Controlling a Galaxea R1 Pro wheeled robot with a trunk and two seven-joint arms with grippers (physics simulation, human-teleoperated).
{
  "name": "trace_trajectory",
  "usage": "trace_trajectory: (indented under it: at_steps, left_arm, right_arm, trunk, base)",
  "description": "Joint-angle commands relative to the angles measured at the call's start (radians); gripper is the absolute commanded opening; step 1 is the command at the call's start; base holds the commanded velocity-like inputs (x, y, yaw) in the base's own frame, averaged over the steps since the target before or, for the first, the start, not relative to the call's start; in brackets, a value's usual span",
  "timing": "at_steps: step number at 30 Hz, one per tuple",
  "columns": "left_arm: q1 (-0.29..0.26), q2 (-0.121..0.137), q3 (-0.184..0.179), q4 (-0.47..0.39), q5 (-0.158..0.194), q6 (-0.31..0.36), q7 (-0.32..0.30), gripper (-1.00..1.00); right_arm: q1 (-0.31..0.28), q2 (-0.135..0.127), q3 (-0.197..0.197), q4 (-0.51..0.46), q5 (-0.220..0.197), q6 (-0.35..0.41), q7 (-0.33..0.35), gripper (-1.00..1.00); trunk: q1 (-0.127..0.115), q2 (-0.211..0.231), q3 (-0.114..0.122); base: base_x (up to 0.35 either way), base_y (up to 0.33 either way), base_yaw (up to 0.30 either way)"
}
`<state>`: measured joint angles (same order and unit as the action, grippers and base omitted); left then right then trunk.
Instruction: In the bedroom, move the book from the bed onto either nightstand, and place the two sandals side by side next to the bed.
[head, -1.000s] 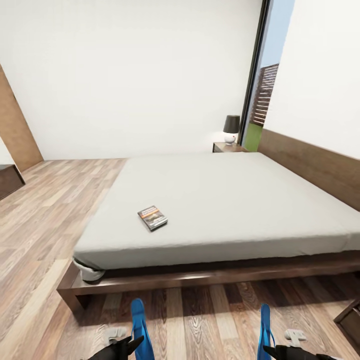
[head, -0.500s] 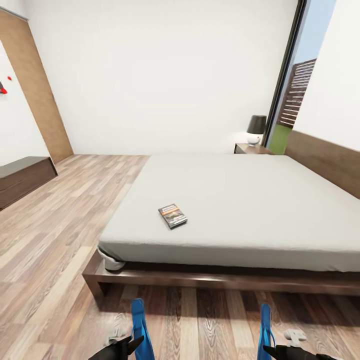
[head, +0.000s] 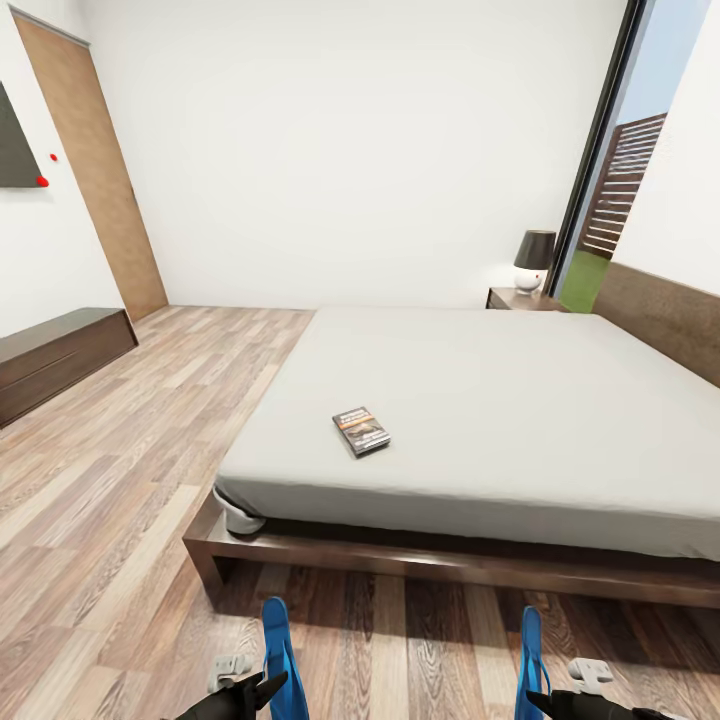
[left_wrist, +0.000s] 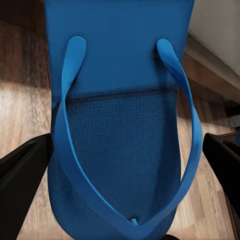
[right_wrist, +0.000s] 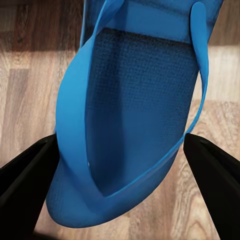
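Note:
The book (head: 361, 431) lies flat on the pale mattress of the bed (head: 520, 400), near its front left corner. A nightstand (head: 520, 298) with a lamp stands at the bed's far side by the headboard. Low in the head view my left gripper (head: 262, 690) is shut on one blue sandal (head: 277, 650) and my right gripper (head: 545, 702) on the other sandal (head: 530, 660), both held above the wood floor in front of the bed. In the wrist views each sandal (left_wrist: 120, 125) (right_wrist: 135, 115) sits between dark fingers (left_wrist: 22, 175) (right_wrist: 215, 172), strap side facing the camera.
A long low dark cabinet (head: 60, 355) runs along the left wall below a dark wall panel (head: 15, 150). A wooden door (head: 95, 170) is at the back left and a tall window (head: 610, 190) at the back right. Wood floor (head: 150, 450) lies left of the bed.
The whole view has swung left: the bed sits further right in the picture, and the door, wall panel and cabinet have come in. Both sandals stay held at the same spots.

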<state>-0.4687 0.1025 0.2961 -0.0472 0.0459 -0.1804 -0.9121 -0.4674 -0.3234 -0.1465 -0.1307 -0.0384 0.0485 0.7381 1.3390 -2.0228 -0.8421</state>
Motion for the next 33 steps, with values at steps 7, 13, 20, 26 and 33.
trace_trajectory:
  at_steps: [7,13,20,26,33]
  left_arm:
    - [-0.001,0.000,-0.003,0.001,0.005,-0.004,-0.002,-1.00]
    - [-0.001,0.000,-0.003,0.001,0.005,-0.004,-0.002,-1.00]
    - [-0.001,-0.001,-0.005,-0.022,0.003,-0.002,0.174,-1.00]
    - [-0.001,-0.025,-0.008,-0.167,-0.004,0.102,0.333,-1.00]
    - [-0.001,-0.058,-0.017,-0.299,-0.018,0.213,0.563,-1.00]
  right_arm:
    - [0.000,0.000,-0.004,0.000,-0.005,0.005,0.005,-1.00]
    - [0.000,-0.003,-0.005,0.000,-0.005,0.007,0.006,-1.00]
    - [0.000,-0.003,-0.005,0.000,-0.005,0.007,0.006,-1.00]
    - [0.000,-0.005,-0.005,-0.001,-0.006,0.007,0.006,-1.00]
    - [0.000,-0.005,-0.005,-0.001,-0.006,0.007,0.006,-1.00]
  trunk:
    - [0.000,0.000,-0.001]
    - [0.000,0.000,-0.001]
    - [0.000,0.000,-0.001]
    - [0.000,0.000,-0.001]
    - [0.000,0.000,-0.001]
  base:
    - [0.000,0.000,0.000]
    - [0.000,0.000,0.000]
    - [0.000,0.000,0.000]
    - [0.000,0.000,0.000]
    - [0.000,0.000,0.000]
